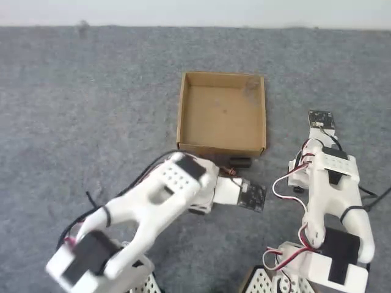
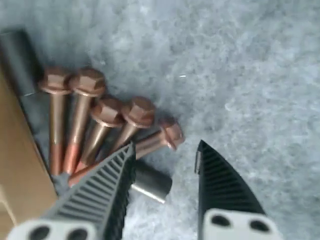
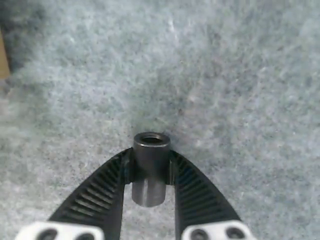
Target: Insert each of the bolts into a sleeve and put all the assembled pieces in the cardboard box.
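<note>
1. Desk (image 1: 91, 91): grey, carpet-like surface that carries everything below.

2. Left arm (image 1: 153, 201) and right arm (image 1: 333, 189): white, side by side. The left arm's wrist is just short of the box, and the right arm's wrist is off to the side of the box.

3. Cardboard box (image 1: 181, 110): open-topped and square, nothing inside. The left wrist view shows one brown wall (image 2: 20, 170) beside one finger of the left hand.

4. Left hand (image 2: 166, 145): fingers spread wide, nothing held, bare desk and part of the loose sleeve between the tips.

5. Right hand (image 3: 151, 167): fingers drawn narrow, clamped on a sleeve.

6. Bolts (image 2: 107, 112): five, copper-coloured, with flanged hex heads. They lie fanned out on the desk just beyond one left fingertip. The heads are spread apart, and the shanks run together toward the box wall. The finger partly covers the shank of the nearest bolt.

7. Held sleeve (image 3: 151, 142): dark and tubular, upright between the right fingers, with its open bore facing up.

8. Loose sleeve (image 2: 152, 181): dark, lying on its side, partly tucked behind a left finger and just beside the nearest bolt.

9. Far sleeve (image 2: 17, 60): dark, lying beyond the bolt heads, farthest from the left hand.
</note>
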Robot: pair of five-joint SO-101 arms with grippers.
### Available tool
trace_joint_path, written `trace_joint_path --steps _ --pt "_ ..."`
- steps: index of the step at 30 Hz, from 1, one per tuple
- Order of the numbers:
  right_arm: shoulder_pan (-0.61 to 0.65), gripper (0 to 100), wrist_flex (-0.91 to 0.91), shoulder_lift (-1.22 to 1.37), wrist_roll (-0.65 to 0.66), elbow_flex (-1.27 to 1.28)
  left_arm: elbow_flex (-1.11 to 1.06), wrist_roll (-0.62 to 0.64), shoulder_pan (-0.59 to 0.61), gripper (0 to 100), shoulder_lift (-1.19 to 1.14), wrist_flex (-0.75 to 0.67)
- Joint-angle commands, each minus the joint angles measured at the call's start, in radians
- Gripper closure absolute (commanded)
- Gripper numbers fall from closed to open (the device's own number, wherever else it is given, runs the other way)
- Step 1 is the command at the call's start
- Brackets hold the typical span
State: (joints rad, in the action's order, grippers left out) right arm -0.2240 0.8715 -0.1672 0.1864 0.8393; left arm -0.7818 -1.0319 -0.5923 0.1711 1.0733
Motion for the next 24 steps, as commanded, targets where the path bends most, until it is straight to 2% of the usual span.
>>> trace_joint_path --steps 1,12,19,24 --pt "-0.005 99.2 -0.012 -0.036 0.014 -0.005 0.111 -0.012 0.051 81 -0.08 -0.021" --pt "0.015 99.2 -0.01 -0.036 0.014 -0.005 0.131 -0.009 0.094 81 -0.181 -0.155" --pt "0.015 99.2 -0.008 -0.038 0.014 -0.005 0.12 -0.009 0.137 81 -0.183 -0.16" --pt "0.015 99.2 -0.007 -0.038 0.014 -0.005 0.107 -0.009 0.112 89 -0.184 -0.169"
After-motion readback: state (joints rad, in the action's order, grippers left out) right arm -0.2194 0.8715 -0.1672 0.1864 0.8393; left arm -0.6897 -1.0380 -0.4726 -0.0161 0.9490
